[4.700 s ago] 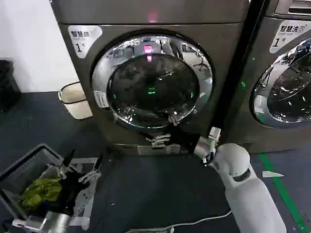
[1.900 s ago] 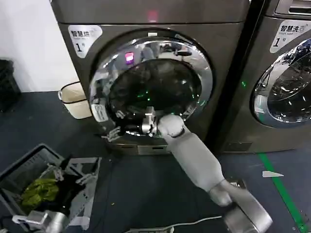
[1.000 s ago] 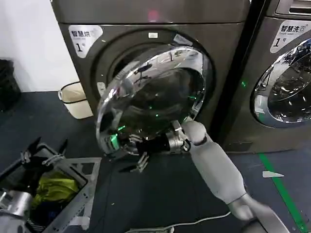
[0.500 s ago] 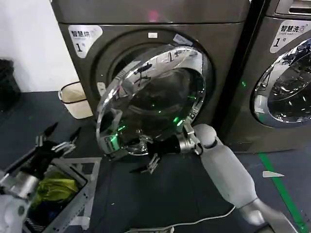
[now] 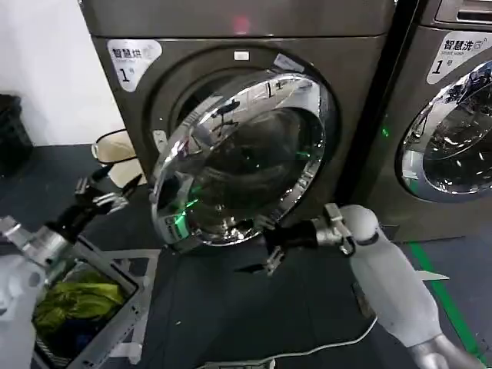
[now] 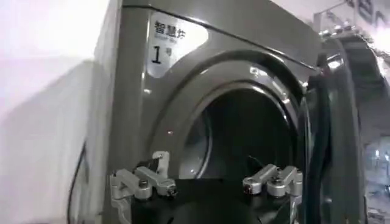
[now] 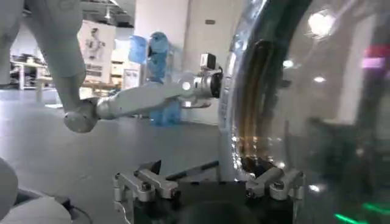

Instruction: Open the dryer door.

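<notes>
**laundrybot_fan:** Jaws on both arms look spread and empty to me. The right gripper (image 5: 269,247) sits low in front of the big round porthole door with the shiny chrome ring and dark glass (image 5: 238,157), fingers parted and just below the ring's lower edge, not pinching anything as far as the head view shows. From its own wrist camera the two fingertips (image 7: 151,182) stand apart with the chrome ring (image 7: 234,97) rising right beside them.

**spin_cycle42:** Agreed. Where is the door at, though? Looks part open.

**laundrybot_fan:** Yep, it's swung out from the grey metal dryer front (image 5: 138,100), hinged on its right side, the left edge standing clear so the dark drum opening (image 6: 244,140) shows behind it. Halfway at best, I'd guess.

**spin_cycle42:** So why's the left arm up there?

**laundrybot_fan:** My read: the left gripper (image 5: 104,196) hangs near the door's free edge, above the grey plastic laundry basket with the yellow-green cloth (image 5: 77,296), fingers spread wide. Its wrist camera looks straight into the drum with the door's inner rim (image 6: 329,128) off to one side. That seems like a setup for taking the free edge and swinging it wider, since the right arm is on the hinge side with poor leverage. Just a guess.

**spin_cycle42:** Risk is the door drifting back while nothing grips it.
</notes>
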`<control>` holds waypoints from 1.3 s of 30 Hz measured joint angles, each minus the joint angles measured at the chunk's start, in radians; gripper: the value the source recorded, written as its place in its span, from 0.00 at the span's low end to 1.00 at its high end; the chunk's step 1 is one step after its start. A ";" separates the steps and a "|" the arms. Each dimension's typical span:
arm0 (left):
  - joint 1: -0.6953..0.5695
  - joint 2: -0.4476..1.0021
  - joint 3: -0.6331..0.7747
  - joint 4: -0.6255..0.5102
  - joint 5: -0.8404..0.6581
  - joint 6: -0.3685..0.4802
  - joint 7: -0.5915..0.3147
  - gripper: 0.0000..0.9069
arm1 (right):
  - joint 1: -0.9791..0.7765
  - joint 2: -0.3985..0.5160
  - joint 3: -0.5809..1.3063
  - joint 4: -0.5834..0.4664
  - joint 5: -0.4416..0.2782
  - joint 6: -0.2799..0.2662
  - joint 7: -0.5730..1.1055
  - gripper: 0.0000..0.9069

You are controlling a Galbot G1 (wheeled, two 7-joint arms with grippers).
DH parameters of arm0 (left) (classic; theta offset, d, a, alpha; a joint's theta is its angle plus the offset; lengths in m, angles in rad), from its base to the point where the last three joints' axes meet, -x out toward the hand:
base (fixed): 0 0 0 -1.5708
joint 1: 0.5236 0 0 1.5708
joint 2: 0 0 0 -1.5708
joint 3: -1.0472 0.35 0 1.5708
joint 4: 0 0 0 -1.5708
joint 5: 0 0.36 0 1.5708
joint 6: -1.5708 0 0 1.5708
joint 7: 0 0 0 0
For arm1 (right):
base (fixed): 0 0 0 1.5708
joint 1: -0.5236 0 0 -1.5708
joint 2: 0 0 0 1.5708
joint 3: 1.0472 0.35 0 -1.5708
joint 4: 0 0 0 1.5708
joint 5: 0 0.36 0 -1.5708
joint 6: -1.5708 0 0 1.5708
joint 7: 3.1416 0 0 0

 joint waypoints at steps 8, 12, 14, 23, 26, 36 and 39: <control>-0.062 0.051 0.101 0.039 -0.006 0.003 0.083 1.00 | -0.113 -0.024 0.199 0.036 0.000 -0.002 0.002 1.00; -0.080 0.072 0.159 0.036 -0.018 -0.019 0.136 1.00 | -0.156 -0.026 0.308 0.027 -0.044 -0.008 0.015 1.00; -0.092 0.084 0.191 0.035 -0.019 -0.026 0.144 1.00 | -0.176 -0.021 0.361 0.015 -0.046 -0.011 0.032 1.00; -0.117 0.115 0.300 0.036 -0.028 -0.042 0.199 1.00 | -0.258 -0.026 0.604 -0.001 -0.050 0.002 0.075 1.00; -0.126 0.121 0.341 0.028 -0.030 -0.052 0.210 1.00 | -0.288 -0.037 0.698 0.008 -0.041 0.006 0.119 1.00; -0.185 0.096 0.507 0.011 -0.008 -0.078 0.214 1.00 | -0.425 -0.033 0.943 0.086 0.046 0.063 0.468 1.00; -0.213 0.087 0.561 0.004 -0.007 -0.083 0.212 1.00 | -0.477 -0.019 1.011 0.123 0.055 0.045 0.600 1.00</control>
